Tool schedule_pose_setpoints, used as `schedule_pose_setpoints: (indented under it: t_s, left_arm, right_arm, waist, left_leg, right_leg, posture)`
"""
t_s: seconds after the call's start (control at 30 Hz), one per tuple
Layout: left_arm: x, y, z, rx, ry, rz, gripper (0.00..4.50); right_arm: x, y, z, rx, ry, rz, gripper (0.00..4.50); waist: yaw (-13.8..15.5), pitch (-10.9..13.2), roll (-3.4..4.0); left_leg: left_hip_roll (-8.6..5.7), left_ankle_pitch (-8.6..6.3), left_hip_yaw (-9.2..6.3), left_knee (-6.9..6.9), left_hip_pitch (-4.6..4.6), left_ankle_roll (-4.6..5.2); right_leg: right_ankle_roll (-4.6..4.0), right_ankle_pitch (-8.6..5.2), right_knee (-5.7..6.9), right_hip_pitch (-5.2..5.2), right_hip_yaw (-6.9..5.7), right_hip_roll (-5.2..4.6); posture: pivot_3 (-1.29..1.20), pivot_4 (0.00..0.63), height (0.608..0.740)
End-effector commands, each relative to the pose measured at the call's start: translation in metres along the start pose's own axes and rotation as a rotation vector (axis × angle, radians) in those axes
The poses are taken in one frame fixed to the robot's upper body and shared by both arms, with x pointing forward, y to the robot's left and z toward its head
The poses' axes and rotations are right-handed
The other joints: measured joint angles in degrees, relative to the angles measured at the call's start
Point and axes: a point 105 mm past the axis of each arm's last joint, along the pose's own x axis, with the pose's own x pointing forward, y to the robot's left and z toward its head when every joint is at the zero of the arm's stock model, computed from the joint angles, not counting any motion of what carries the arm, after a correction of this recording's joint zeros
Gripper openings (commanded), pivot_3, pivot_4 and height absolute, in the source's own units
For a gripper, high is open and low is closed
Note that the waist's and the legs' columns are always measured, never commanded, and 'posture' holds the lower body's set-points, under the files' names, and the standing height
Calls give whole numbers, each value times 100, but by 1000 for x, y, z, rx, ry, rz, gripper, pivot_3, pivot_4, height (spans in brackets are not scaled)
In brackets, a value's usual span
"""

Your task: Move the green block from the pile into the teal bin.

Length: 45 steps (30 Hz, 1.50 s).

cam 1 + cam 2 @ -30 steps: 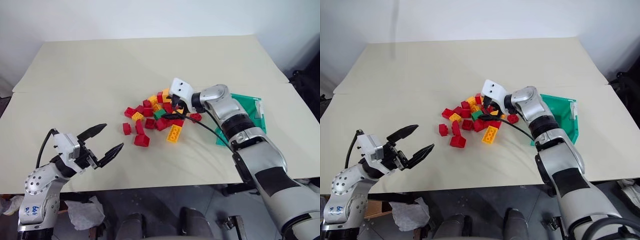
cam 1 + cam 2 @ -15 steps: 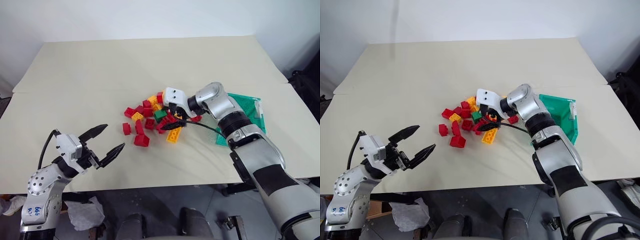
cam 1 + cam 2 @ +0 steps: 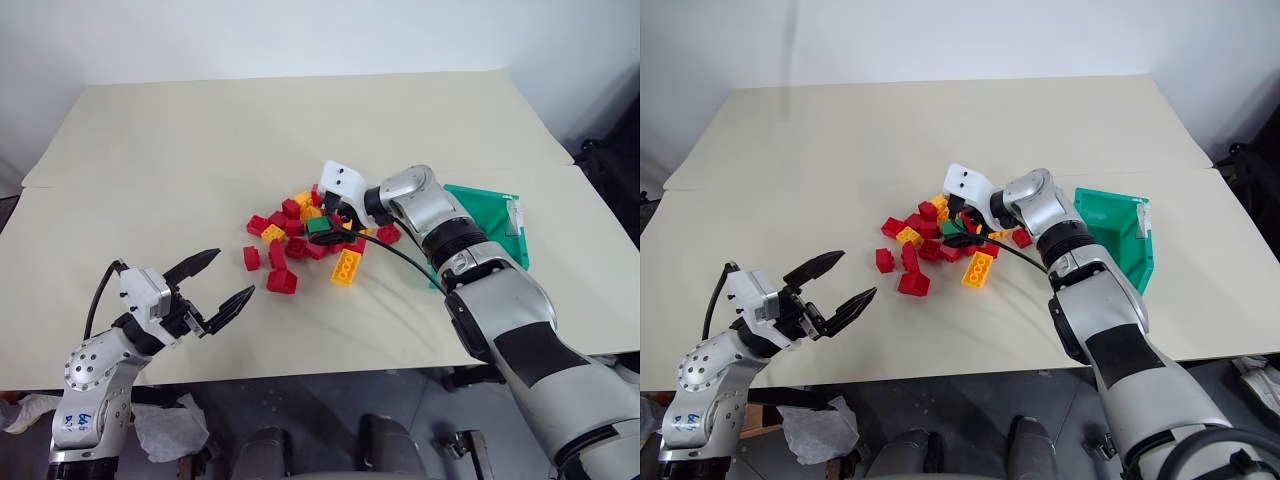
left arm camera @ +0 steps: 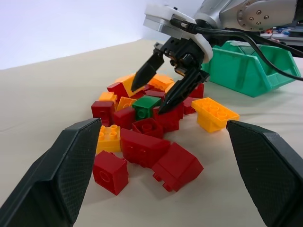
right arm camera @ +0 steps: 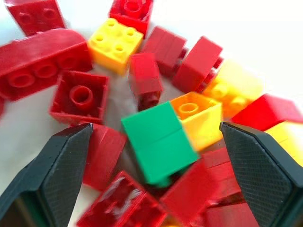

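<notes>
Right now the right gripper [image 4: 166, 84] hangs over the pile [image 3: 305, 238] with its two black fingers spread wide, holding nothing. Between and just below the tips sits the green block [image 5: 159, 141], on top of the heap, with a finger to either side of it; whether either tip touches it I cannot tell. Pressed against the block on one side is a yellow brick [image 5: 199, 116], and red bricks [image 5: 79, 98] crowd in around it on the others. Out past the fingers the heap thins into loose red and yellow pieces on the table [image 3: 200, 150], a long yellow brick [image 3: 347, 266] lying at the near edge of the heap

Behind the right gripper, along its arm and well apart from the block, the teal bin [image 3: 1118, 232] stands on the table with a small white label on its rim

Well off to the near left side of the pile, the left gripper [image 3: 217, 281] is held above the table edge, fingers also spread wide and empty, pointing toward the bricks
</notes>
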Motion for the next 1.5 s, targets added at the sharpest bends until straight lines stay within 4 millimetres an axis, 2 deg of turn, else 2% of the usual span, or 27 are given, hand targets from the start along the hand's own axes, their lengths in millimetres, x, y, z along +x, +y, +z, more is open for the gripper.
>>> schedule_pose_setpoints:
  t_s: [0.03,0.13,0.27,0.4,0.73,0.9,1.03,1.2,1.23,1.27,1.4,1.5]
  left_arm:
    - [1,0,13,46,-37,0,4500]
    - [1,0,14,49,-38,1,4500]
    - [-2,1,15,57,-35,14,4500]
    - [-5,0,15,55,-32,23,4500]
    - [-5,-2,16,58,-36,32,4500]
    - [-4,-2,16,58,-39,36,4500]
    - [-1,-4,16,56,-44,31,4500]
    - [-2,-3,18,60,-46,38,4500]
    - [-2,-3,18,60,-46,40,4500]
    - [-3,-3,18,60,-45,43,4500]
    - [-4,-4,18,60,-45,49,4500]
    - [-6,-5,18,56,-43,59,4500]
  right_arm:
    - [0,-2,-4,3,39,-15,4472]
    - [0,-2,-2,31,27,-10,4472]
    - [-10,-11,7,93,-32,-23,4472]
    - [-15,-20,8,79,-24,-78,4472]
    - [-2,-9,-4,19,49,-52,4472]
    - [12,7,12,-58,17,33,4472]
    - [17,16,16,-2,28,98,4472]
    - [11,14,9,43,88,115,4472]
    - [11,12,10,52,82,100,4069]
    - [9,9,12,63,69,88,3906]
    - [6,3,19,102,17,57,3906]
    - [-4,-2,25,165,-45,66,3906]
  waist:
    - [-1,0,0]
    - [-3,0,0]
    - [0,0,0]
    - [-15,0,0]
    - [-84,0,0]
    - [-109,0,0]
    - [-108,0,0]
    - [-35,0,0]
    - [-39,0,0]
    - [-47,0,0]
    - [-78,0,0]
    - [-80,0,0]
  left_leg:
    - [0,0,0,0,0,0]
    - [0,0,0,0,1,0]
    - [0,0,0,1,1,0]
    - [1,0,0,0,0,0]
    - [1,0,0,-3,1,0]
    - [2,0,0,-3,3,0]
    - [5,0,2,-5,9,-2]
    - [0,-1,-3,3,4,-1]
    - [0,-1,-3,3,4,-1]
    - [1,-1,-3,3,4,-2]
    - [1,-1,-2,-1,4,-3]
    - [2,-1,-2,-2,4,-3]
  right_leg:
    - [0,0,0,0,0,0]
    - [0,0,1,1,0,0]
    - [0,0,2,1,1,0]
    - [0,0,2,0,1,0]
    - [0,0,2,0,0,0]
    - [0,0,2,0,1,1]
    - [-1,-1,8,0,3,2]
    - [-1,-1,8,3,5,-1]
    - [-1,-1,8,3,5,-1]
    - [-1,-1,8,3,5,-1]
    - [-1,-1,8,1,5,0]
    - [-1,-1,8,0,4,0]
  posture:
    - [0,150,740]
    - [0,150,740]
    - [0,150,740]
    - [0,150,740]
    - [0,150,740]
    - [0,150,740]
    - [0,150,740]
    - [0,150,740]
    - [0,150,740]
    - [0,150,740]
    - [0,150,740]
    - [0,150,740]
